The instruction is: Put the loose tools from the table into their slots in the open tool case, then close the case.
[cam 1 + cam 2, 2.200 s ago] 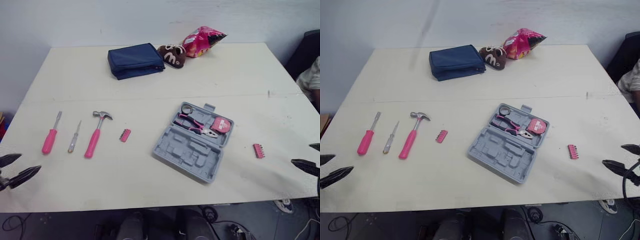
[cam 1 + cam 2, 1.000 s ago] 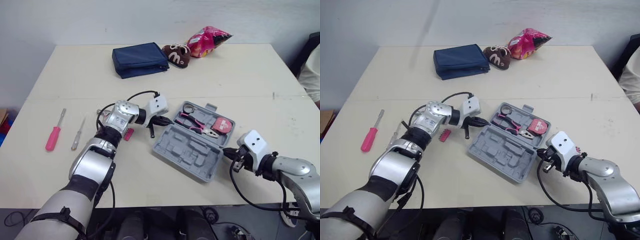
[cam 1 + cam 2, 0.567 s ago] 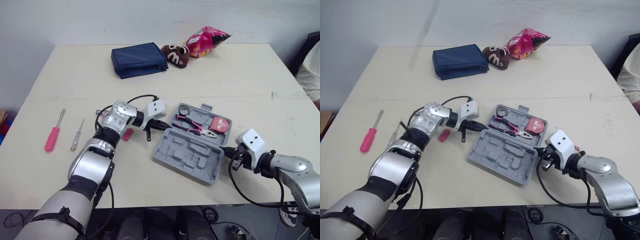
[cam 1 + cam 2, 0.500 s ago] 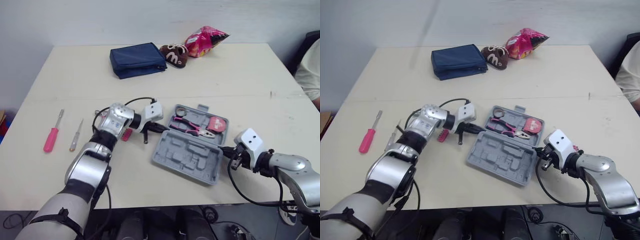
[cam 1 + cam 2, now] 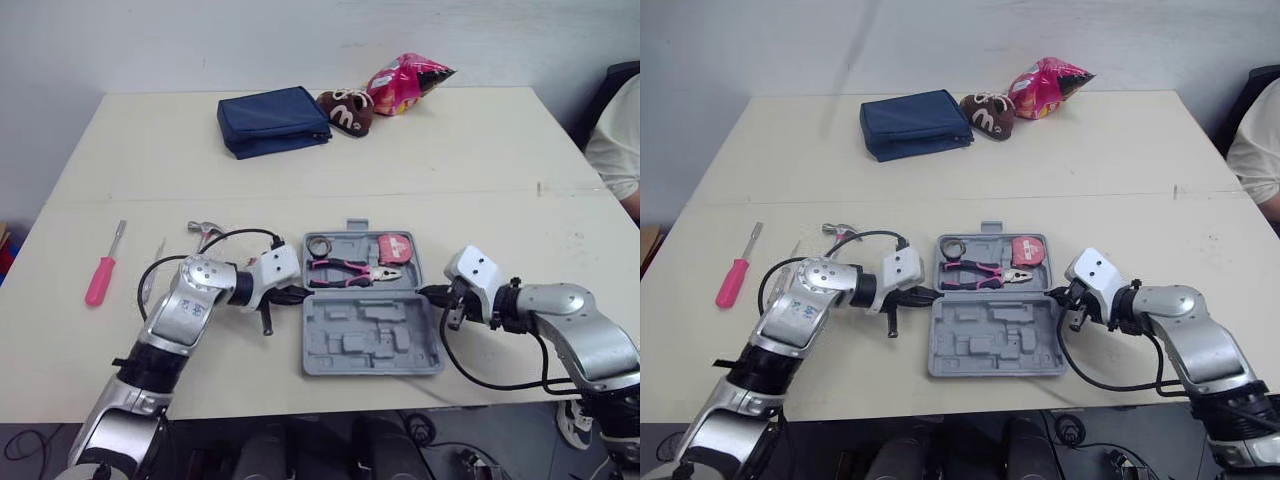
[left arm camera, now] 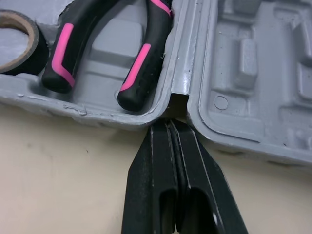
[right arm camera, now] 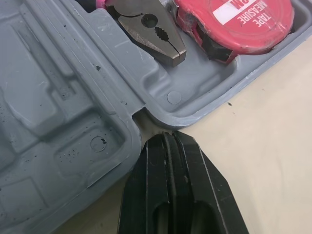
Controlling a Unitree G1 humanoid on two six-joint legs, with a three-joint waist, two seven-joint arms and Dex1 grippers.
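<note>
The grey tool case [image 5: 370,325] lies open mid-table, square to the near edge. Its far half holds pink-and-black pliers [image 5: 345,272], a tape roll [image 5: 319,246] and a red tape measure [image 5: 391,246]; the near half's slots are bare. My left gripper [image 5: 290,296] is shut, its tip in the hinge notch on the case's left side [image 6: 178,100]. My right gripper [image 5: 432,294] is shut at the hinge notch on the right side [image 7: 141,114]. A pink screwdriver [image 5: 101,278], a thin screwdriver [image 5: 157,255] and a hammer head [image 5: 205,230] lie to the left, partly behind my left arm.
A blue pouch [image 5: 272,120], a brown plush [image 5: 345,110] and a pink snack bag [image 5: 405,78] sit at the table's far side. A person's sleeve [image 5: 618,150] shows at the right edge.
The case has turned from a skewed angle to square with the table edge and slid a little left, with both shut grippers at its hinge ends. Both arms reached in over the table.
</note>
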